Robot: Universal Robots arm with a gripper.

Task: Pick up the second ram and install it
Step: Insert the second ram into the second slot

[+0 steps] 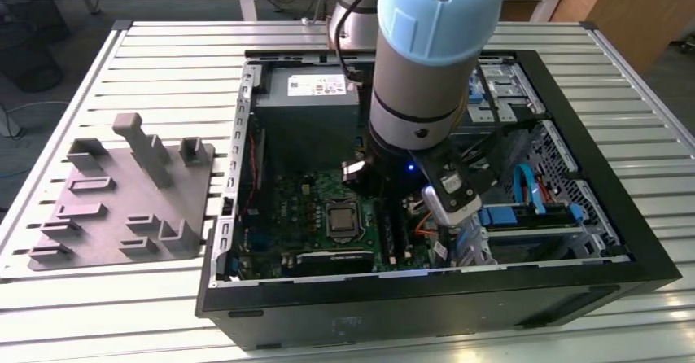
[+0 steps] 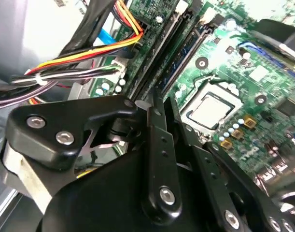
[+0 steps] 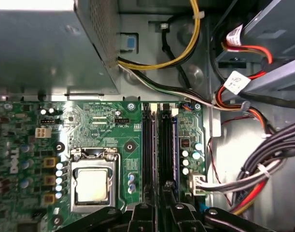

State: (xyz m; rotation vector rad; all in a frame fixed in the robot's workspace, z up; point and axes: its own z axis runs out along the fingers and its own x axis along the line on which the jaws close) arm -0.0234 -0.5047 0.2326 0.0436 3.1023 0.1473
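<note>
**Gripper down over the memory slots**

Black linkage bars of the gripper (image 2: 157,104) crowd the second wrist view, and its fingertips come together on the top edge of the second ram (image 3: 165,145), a dark strip standing on edge in a slot of the motherboard (image 3: 108,125). The fingers look pinched narrowly on that edge, though the contact itself is half hidden by the bars. How far the stick is seated cannot be made out. Just beside it runs another dark slot (image 3: 148,145), and the processor socket (image 3: 91,186) sits near on the board. In the exterior view the arm (image 1: 424,78) blocks the middle of the open computer case (image 1: 608,241). Bundled cables (image 3: 253,169) hang close beside the slots. On the exterior view's left, a grey fixture (image 1: 125,200) sits well apart on the slatted table (image 1: 163,62).
</note>
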